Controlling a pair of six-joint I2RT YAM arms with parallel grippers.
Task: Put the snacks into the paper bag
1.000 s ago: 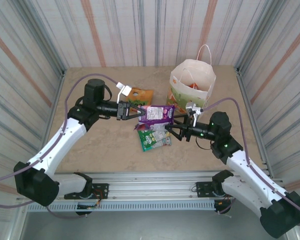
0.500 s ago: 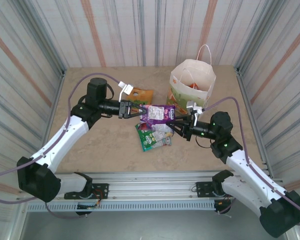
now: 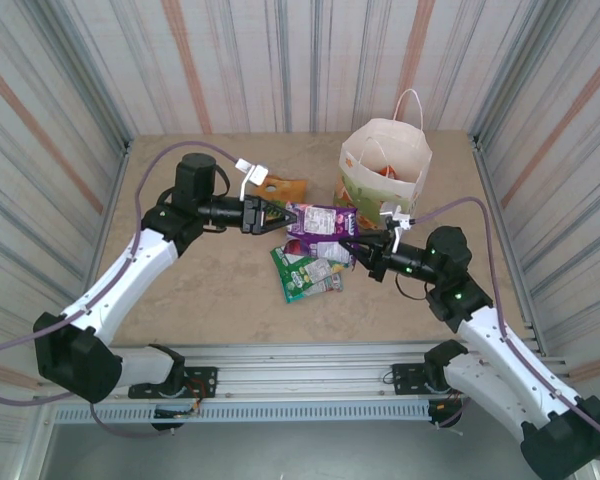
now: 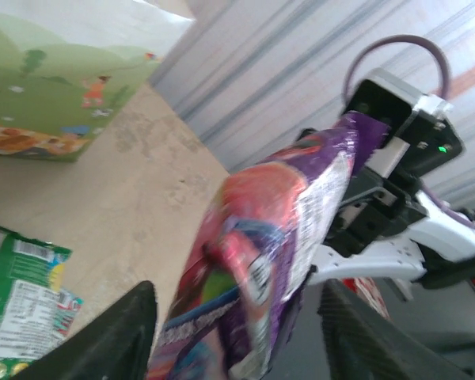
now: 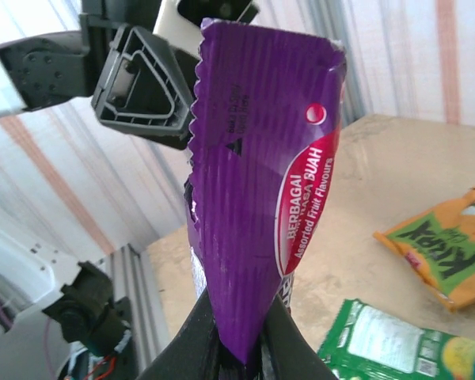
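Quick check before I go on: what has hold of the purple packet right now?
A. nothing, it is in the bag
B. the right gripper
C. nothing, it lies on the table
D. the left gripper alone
B: in the right wrist view the right gripper is pinched shut on the lower edge of the purple packet, held up off the table, while the left gripper stands open on either side of it.
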